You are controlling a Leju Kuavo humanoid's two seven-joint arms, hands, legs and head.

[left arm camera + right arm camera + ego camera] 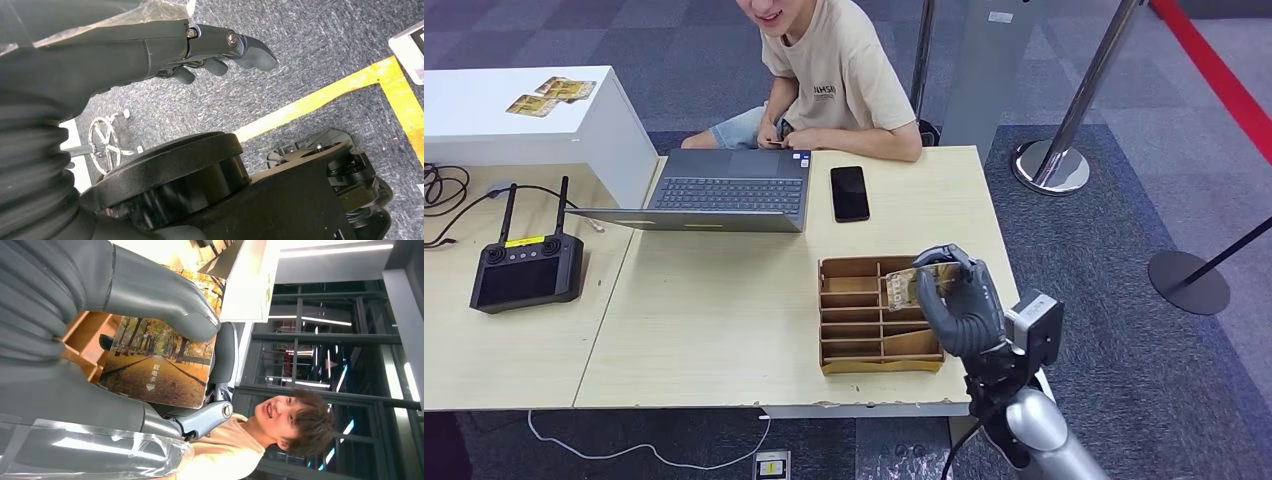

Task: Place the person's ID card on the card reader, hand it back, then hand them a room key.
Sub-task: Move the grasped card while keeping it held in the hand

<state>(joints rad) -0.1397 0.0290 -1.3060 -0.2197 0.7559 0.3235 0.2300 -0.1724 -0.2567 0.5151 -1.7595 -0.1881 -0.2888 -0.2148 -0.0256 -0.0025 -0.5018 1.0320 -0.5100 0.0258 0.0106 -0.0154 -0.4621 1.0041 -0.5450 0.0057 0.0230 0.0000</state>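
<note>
Head view — right hand [959, 300] grips room key [914, 283] | wooden table [724, 320] | grey carpet [1104, 260]

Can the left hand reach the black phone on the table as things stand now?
Probably not. The left hand hangs beside the robot's body, over the carpet, while the black phone lies on the far side of the table, near the person.

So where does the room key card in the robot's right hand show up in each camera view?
Head view: the room key card sits pinched in the right hand, above the cardboard slotted tray at the table's right end.
Left wrist view: not in it; the left hand hangs over carpet.
Right wrist view: the card fills the middle, autumn-tree print facing the camera, under the grey thumb.
Shared landmark: the person in the beige T-shirt.
</note>
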